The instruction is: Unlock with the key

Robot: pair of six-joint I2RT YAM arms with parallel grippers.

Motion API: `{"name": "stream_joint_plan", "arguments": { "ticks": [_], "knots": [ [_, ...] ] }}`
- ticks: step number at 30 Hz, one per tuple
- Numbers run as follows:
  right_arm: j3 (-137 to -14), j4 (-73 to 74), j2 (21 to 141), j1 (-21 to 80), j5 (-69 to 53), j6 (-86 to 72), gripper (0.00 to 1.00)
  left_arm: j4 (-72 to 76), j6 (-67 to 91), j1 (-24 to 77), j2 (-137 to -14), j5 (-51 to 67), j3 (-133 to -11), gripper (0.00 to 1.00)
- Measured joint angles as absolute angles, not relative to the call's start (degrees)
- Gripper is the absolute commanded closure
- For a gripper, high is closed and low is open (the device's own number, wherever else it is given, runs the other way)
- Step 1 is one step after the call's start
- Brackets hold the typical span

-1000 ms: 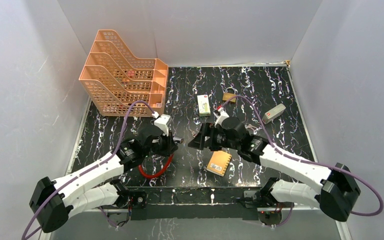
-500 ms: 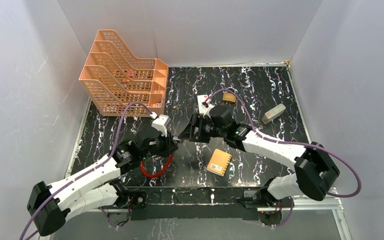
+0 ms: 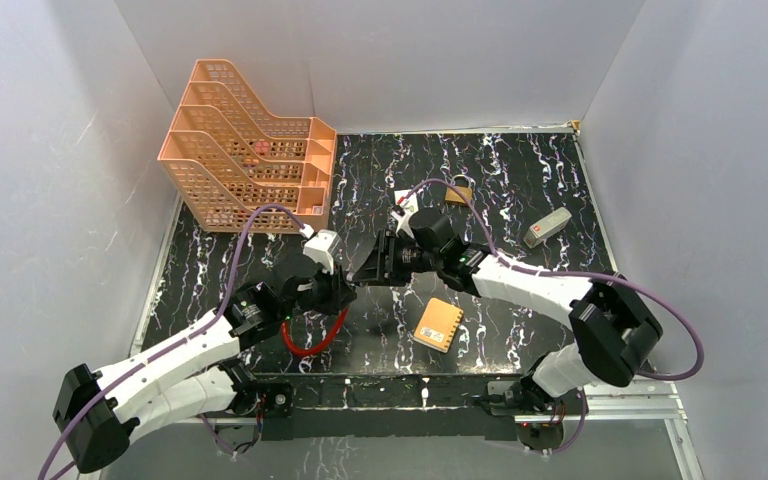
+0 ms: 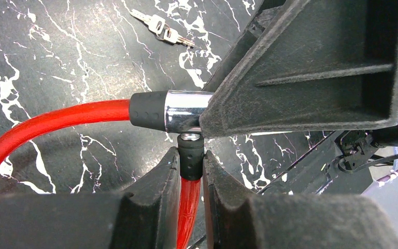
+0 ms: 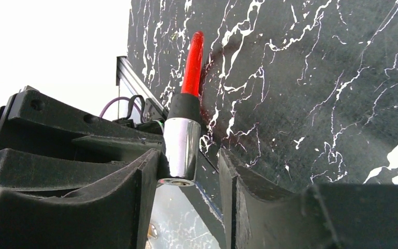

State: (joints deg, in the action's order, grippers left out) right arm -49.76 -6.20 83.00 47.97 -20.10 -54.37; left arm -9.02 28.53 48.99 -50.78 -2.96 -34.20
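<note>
The red cable loop (image 3: 312, 340) lies at the near middle of the table. My left gripper (image 4: 190, 153) is shut on the cable's black end piece (image 4: 190, 158), just below the chrome lock barrel (image 4: 182, 110). My right gripper (image 5: 189, 155) is open, its jaws standing on either side of that barrel (image 5: 179, 150). The barrel touches one finger and a gap shows at the other. In the top view the two grippers meet (image 3: 355, 277). The key (image 4: 163, 28), small and silvery on a ring, lies on the table beyond the cable. It is held by neither gripper.
An orange file rack (image 3: 245, 150) stands at the back left. A brass padlock (image 3: 458, 192) and a white box (image 3: 405, 203) lie behind the right arm. A grey block (image 3: 547, 228) lies at the right and an orange square pad (image 3: 439, 323) near the front.
My right arm has swung left toward the left gripper, and its jaws now straddle the chrome barrel. The left gripper has kept its hold on the cable end and barely moved.
</note>
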Motion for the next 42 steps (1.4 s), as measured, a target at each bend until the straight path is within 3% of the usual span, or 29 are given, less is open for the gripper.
{"name": "stream_joint_plan", "arguments": {
  "ticks": [4,6,11,12,15,16,18,31,42],
  "knots": [
    [-50.50,-6.55,84.34,47.97,-21.63,-54.63,0.50,-9.02,28.53,49.12,-50.78,-2.96,-34.20,1.00],
    [-50.74,-6.83,85.23,47.97,-22.70,-54.98,0.58,-9.02,28.53,49.25,-50.78,-2.96,-34.20,1.00],
    [-50.85,-8.12,86.11,47.97,-24.56,-55.81,0.93,-9.13,28.51,49.32,-50.78,-2.96,-34.20,1.00],
    [-50.83,-8.27,86.11,47.97,-24.62,-55.79,1.00,-9.10,28.56,49.32,-50.74,-3.01,-34.20,0.88],
    [-50.30,-10.04,85.95,47.97,-24.62,-56.31,1.00,-9.45,29.54,49.34,-50.00,-4.01,-34.20,0.36],
    [-49.58,-10.98,85.62,47.99,-24.47,-56.45,1.00,-9.87,30.04,49.36,-49.41,-4.29,-34.22,0.26],
    [-47.59,-12.56,84.53,47.99,-24.23,-56.95,1.00,-10.79,31.75,49.36,-47.53,-4.93,-34.22,0.19],
    [-34.81,-27.33,74.65,47.97,-23.24,-63.55,1.00,-7.25,53.17,49.36,-28.71,-7.55,-30.55,0.17],
    [-29.41,-36.38,69.21,47.97,-21.43,-69.65,1.00,4.82,63.05,49.36,-28.71,-4.64,-22.48,0.18]
  ]
}}
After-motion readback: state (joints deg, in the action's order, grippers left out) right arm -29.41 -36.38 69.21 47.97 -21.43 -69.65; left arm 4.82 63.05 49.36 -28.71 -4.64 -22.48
